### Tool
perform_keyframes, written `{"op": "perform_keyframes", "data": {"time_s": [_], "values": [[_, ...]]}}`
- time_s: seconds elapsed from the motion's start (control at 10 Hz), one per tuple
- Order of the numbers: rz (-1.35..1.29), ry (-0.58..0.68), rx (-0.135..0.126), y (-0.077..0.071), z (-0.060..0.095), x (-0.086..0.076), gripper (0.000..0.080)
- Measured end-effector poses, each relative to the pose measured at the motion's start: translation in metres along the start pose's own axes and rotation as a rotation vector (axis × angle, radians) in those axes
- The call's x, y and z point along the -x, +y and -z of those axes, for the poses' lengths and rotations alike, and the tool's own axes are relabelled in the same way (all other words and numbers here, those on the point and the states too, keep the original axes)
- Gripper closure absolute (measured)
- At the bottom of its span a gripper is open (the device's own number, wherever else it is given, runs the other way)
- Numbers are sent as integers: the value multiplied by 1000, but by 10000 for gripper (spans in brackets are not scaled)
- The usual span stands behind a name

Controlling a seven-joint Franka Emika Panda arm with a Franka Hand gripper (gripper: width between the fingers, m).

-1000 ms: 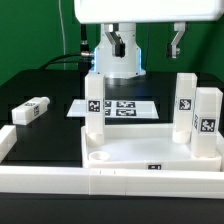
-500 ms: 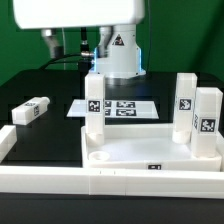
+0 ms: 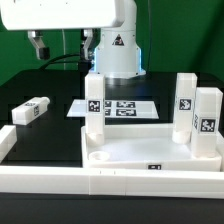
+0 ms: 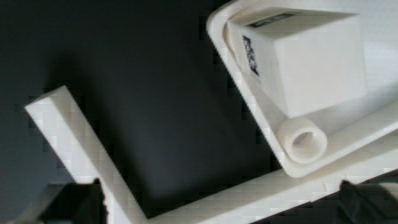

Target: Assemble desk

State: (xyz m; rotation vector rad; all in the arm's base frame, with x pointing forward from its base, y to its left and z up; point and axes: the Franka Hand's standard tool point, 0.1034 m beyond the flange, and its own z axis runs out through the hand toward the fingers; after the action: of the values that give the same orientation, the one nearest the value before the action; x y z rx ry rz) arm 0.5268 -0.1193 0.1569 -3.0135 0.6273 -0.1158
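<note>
Overhead, gripper (image 3: 40, 47) parted wide and empty, hanging near the exterior view's upper left, well apart from every part. Tabletop (image 3: 150, 152) lying flat on the black table (image 3: 45, 135) toward the exterior view's right, three legs upright on it: one (image 3: 95, 110) at its left corner, two (image 3: 186, 105) (image 3: 207, 122) at the right. Fourth leg (image 3: 31, 110) lying loose on the left, just beyond the rail (image 3: 40, 178); marker board (image 3: 125, 106) flat behind the tabletop.

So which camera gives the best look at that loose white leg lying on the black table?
The exterior view: the loose leg lies in full sight at its left, tag showing, clear of the tabletop. The wrist view shows only the tabletop's corner and an upright leg, not the loose one.
</note>
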Motion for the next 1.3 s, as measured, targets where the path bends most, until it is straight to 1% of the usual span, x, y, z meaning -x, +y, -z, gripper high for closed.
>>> {"op": "perform_keyframes", "data": {"time_s": [0.1, 0.2, 0.3, 0.4, 0.5, 0.6, 0.9, 1.0, 1.1, 1.2, 1.3], "values": [[-6, -10, 8, 18, -4, 5, 151], [7, -10, 14, 42, -11, 12, 151], [8, -7, 15, 64, -23, 21, 151], [17, 2, 34, 80, -36, 25, 151], [26, 4, 51, 90, -45, 26, 151], [27, -1, 49, 87, -46, 26, 151], [27, -36, 39, 85, -48, 29, 151], [22, -75, 28, 85, -49, 33, 151], [11, -152, 13, 96, -52, 36, 151], [2, -210, 8, 107, -58, 41, 151], [-15, -285, 1, 118, -67, 53, 151]]}}
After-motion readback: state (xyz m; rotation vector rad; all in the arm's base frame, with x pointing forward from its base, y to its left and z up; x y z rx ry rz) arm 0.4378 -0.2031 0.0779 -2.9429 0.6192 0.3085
